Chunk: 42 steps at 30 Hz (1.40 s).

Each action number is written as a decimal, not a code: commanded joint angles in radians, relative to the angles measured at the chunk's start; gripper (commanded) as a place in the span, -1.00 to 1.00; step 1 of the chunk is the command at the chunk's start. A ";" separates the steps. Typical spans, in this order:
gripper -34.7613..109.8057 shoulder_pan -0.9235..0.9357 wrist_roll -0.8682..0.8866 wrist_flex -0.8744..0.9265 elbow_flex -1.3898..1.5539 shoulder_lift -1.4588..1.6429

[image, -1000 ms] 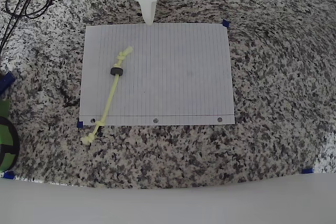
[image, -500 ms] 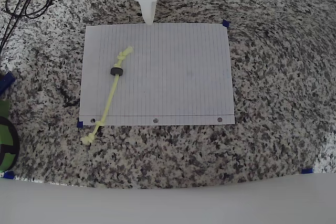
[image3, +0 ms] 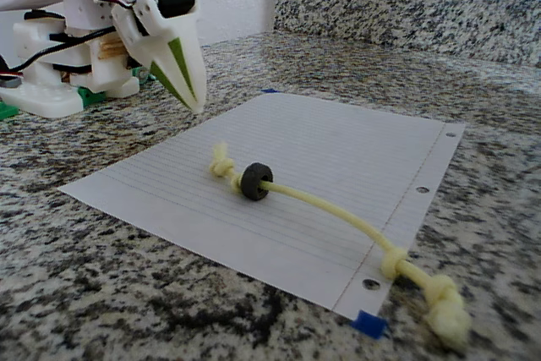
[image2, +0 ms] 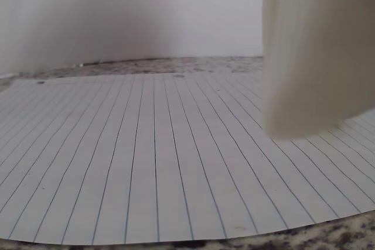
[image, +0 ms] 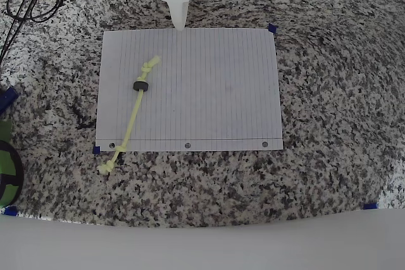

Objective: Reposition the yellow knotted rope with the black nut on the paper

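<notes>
The paper (image: pixel 215 86) (image3: pixel 338 137) lies flat on the granite counter. Along its left part in the overhead view runs the yellow knotted rope (image: pixel 131 118) (image3: pixel 338 209), threaded through the black nut (image: pixel 140 86) (image3: pixel 254 182) near its upper knot. The rope's lower knotted end hangs past the punched-hole edge onto the granite. My white gripper (image: pixel 180 23) (image3: pixel 194 103) hovers shut and empty at the paper's far edge, apart from the rope. In the wrist view, one white finger (image2: pixel 316 57) hangs over the lined paper (image2: pixel 152 174).
Black cables (image: pixel 25 4) loop at the overhead view's top left. A green and black object (image: pixel 6 162) sits at the left edge. Blue tape bits (image: pixel 272 28) mark corners. The arm's base (image3: pixel 51 73) and a granite backsplash (image3: pixel 406 10) stand behind the paper.
</notes>
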 commanded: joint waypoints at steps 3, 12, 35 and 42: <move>-0.51 0.011 0.002 -0.034 -0.077 -0.017; -0.50 0.014 0.002 -0.038 -0.385 -0.293; -0.41 0.129 1.069 -0.143 -0.793 -1.118; -0.37 0.202 1.184 -0.193 -0.862 -1.259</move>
